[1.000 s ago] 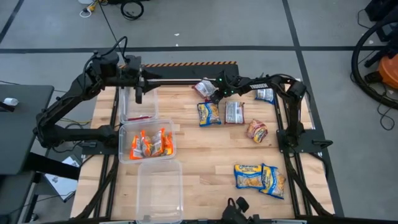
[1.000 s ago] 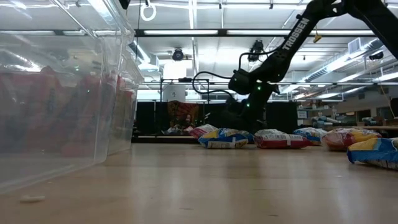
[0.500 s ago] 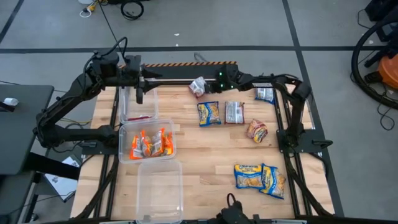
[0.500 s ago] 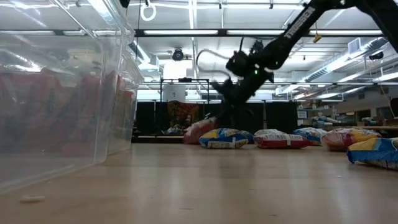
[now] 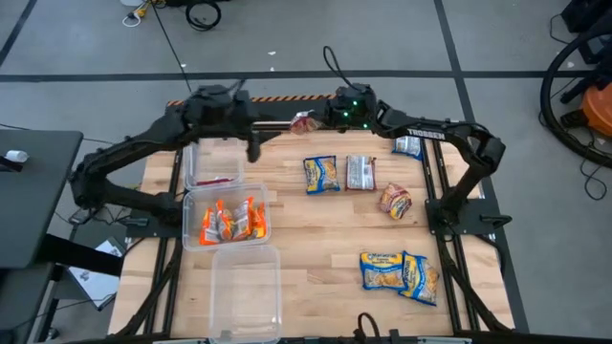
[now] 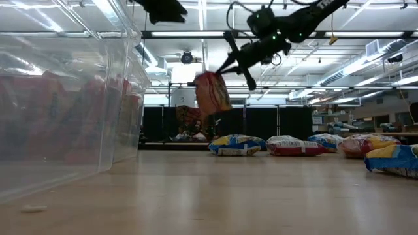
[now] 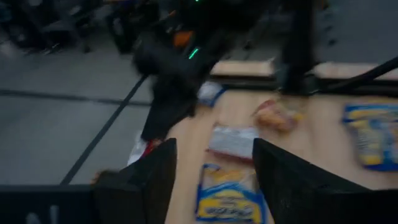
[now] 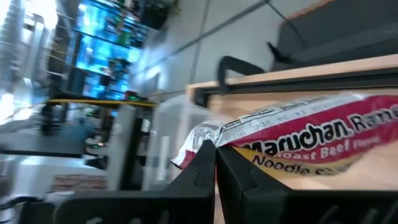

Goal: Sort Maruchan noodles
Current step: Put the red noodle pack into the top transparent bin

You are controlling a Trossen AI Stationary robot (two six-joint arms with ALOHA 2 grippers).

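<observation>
right gripper (image 8: pixel 214 163) clamped on red Roast Beef Maruchan packet (image 8: pixel 311 140), lifted above bench far edge | left gripper (image 7: pixel 214 168) open, empty, alongside

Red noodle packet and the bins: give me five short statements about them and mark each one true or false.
1. The right tool is shut on the red packet. True.
2. The red packet lies flat on the table. False: it hangs in the air, lifted.
3. The middle bin holds orange packets. True.
4. The left tool grips a blue-and-yellow packet. False: it is open and holds nothing.
5. The near bin is full of packets. False: no packets show in it.
</observation>
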